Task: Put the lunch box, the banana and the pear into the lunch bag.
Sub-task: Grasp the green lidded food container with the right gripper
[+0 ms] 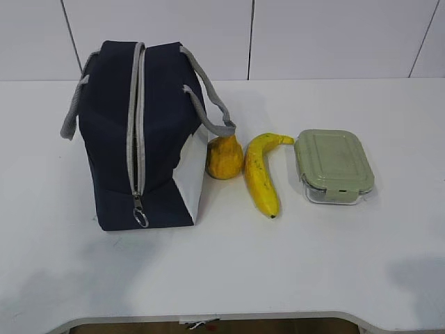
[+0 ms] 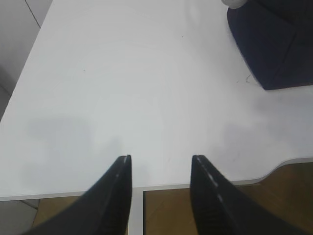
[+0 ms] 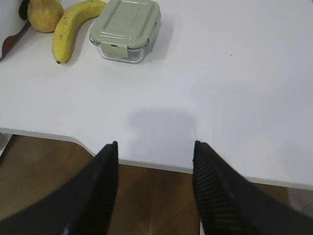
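Observation:
The navy lunch bag (image 1: 139, 132) stands on the white table at the left with its grey zipper shut and the ring pull at the front. Right of it lie the pear (image 1: 224, 157), the banana (image 1: 261, 174) and the lunch box (image 1: 333, 165) with its sage-green lid. My left gripper (image 2: 160, 157) is open and empty over the table's front edge, and a corner of the lunch bag (image 2: 274, 44) shows at the upper right of its view. My right gripper (image 3: 155, 143) is open and empty at the front edge, with the pear (image 3: 45, 13), banana (image 3: 73, 27) and lunch box (image 3: 126, 28) far ahead to its left.
The white table (image 1: 292, 264) has a curved cut-out front edge; wooden floor shows below it in both wrist views. A white panelled wall stands behind. Neither arm shows in the exterior view.

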`<act>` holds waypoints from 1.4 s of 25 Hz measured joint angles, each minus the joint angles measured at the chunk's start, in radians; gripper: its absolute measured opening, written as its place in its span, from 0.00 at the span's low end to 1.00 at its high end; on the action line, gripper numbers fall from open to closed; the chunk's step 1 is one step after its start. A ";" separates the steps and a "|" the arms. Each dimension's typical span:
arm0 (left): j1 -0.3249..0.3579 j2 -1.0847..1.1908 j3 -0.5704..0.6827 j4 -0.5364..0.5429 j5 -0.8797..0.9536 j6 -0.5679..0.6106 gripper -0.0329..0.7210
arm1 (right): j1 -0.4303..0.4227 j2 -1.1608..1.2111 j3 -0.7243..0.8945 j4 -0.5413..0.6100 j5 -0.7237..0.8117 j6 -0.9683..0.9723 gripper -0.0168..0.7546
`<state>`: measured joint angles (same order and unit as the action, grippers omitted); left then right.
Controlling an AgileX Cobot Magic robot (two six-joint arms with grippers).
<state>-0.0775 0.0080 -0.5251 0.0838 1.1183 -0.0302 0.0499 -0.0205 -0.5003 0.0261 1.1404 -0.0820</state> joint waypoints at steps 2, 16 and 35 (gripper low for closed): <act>0.000 0.000 0.000 0.000 0.000 0.000 0.45 | 0.000 0.000 0.000 0.000 0.000 0.000 0.55; 0.000 0.000 0.000 0.000 0.000 0.000 0.45 | 0.000 0.000 -0.002 0.048 -0.007 0.000 0.55; 0.000 0.000 0.000 0.000 0.000 0.000 0.45 | 0.000 0.450 -0.063 0.404 -0.088 0.000 0.55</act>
<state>-0.0775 0.0080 -0.5251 0.0838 1.1183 -0.0302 0.0499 0.4291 -0.5633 0.4300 1.0526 -0.0820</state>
